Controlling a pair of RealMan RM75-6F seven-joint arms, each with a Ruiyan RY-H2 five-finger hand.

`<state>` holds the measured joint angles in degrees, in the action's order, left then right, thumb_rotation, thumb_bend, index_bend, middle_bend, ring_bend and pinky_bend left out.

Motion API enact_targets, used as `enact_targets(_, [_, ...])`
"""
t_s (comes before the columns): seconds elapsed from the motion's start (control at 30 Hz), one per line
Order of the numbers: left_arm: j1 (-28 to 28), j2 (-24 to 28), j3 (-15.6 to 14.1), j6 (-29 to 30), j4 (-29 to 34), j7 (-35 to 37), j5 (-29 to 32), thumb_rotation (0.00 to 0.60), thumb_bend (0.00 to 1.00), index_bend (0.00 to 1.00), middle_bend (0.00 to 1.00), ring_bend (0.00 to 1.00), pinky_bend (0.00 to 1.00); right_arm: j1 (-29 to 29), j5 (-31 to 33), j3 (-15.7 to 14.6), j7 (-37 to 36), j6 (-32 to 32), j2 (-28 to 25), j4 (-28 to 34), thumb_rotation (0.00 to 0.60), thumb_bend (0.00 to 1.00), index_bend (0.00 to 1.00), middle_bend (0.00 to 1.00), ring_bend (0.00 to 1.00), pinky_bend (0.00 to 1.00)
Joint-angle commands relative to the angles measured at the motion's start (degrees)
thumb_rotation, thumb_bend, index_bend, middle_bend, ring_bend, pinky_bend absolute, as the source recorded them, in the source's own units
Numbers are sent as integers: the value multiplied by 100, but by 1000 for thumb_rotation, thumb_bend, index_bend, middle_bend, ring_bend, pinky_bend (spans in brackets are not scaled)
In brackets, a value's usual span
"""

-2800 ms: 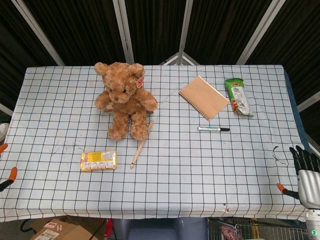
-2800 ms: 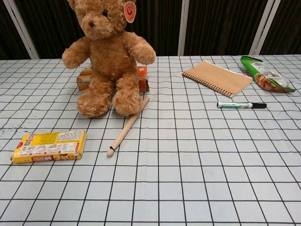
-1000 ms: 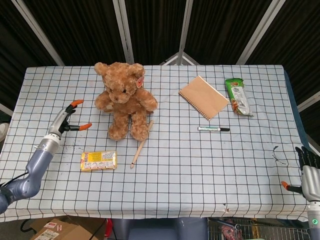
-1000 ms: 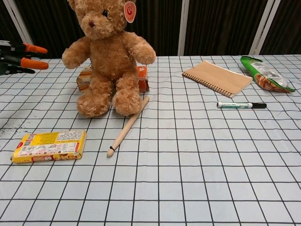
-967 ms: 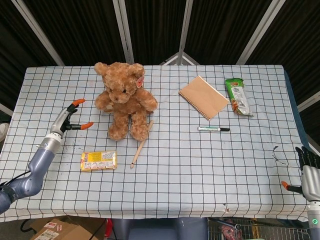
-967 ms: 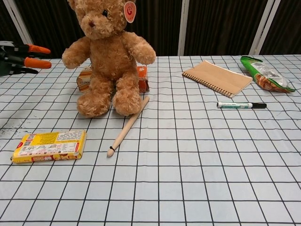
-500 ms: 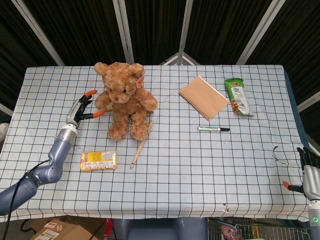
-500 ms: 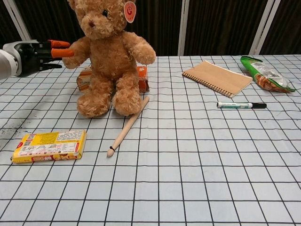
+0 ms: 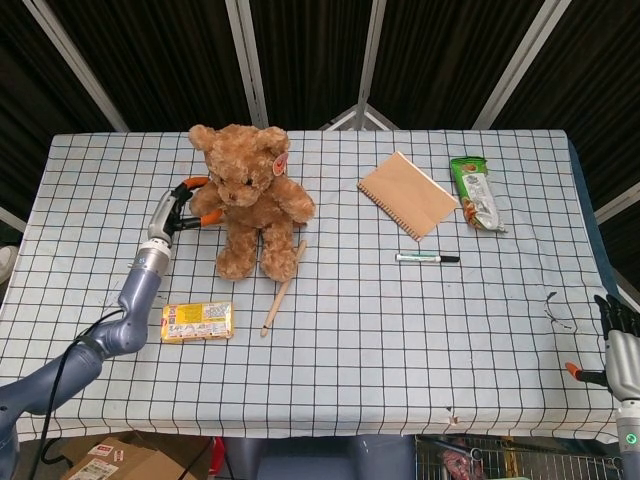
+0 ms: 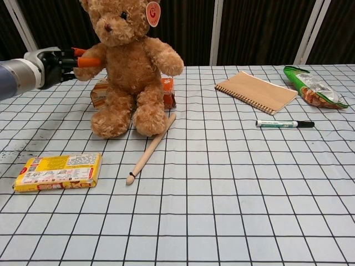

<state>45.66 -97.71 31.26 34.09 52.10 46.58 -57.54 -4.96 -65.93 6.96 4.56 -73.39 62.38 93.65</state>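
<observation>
Both orange-tipped fingers (image 9: 203,218) of the left hand (image 9: 172,213) spread apart around the teddy bear (image 9: 250,197) arm

Printing shows, but almost none of it reads.
The round red hang tag (image 10: 153,13) on the brown plush teddy bear's ear, top of the chest view, bears what looks like a pale letter "G". The flat yellow packet (image 10: 58,171) at lower left carries dense printed labels too small to read.
</observation>
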Motion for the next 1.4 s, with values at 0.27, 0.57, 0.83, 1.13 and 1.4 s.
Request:
enact_targets(0.27, [82, -163, 8, 176, -129, -350, 263, 600, 467, 407, 324, 0, 0, -5, -41, -9, -107, 31, -32, -2, 600, 126, 0, 0, 0, 0])
enact_targets(0.57, [129, -255, 79, 301, -223, -774, 655, 600, 507, 439, 376, 0, 0, -4, -112, -34, -243, 70, -60, -16, 600, 125, 0, 0, 0, 0])
enact_targets(0.83, [262, -283, 146, 386, -129, -1100, 801, 600, 507, 436, 374, 0, 0, -17, -82, -27, -213, 74, -40, -28, 600, 125, 0, 0, 0, 0])
enact_targets(1.13, [223, -304, 72, 197, -170, -1390, 1103, 600, 499, 427, 362, 0, 0, -22, -60, -31, -196, 85, -49, -15, 600, 125, 0, 0, 0, 0])
enact_targets(1.4, [255, -207, 176, 392, 90, -1484, 1032, 600, 497, 426, 361, 0, 0, -34, -70, -36, -190, 91, -44, -11, 600, 125, 0, 0, 0, 0])
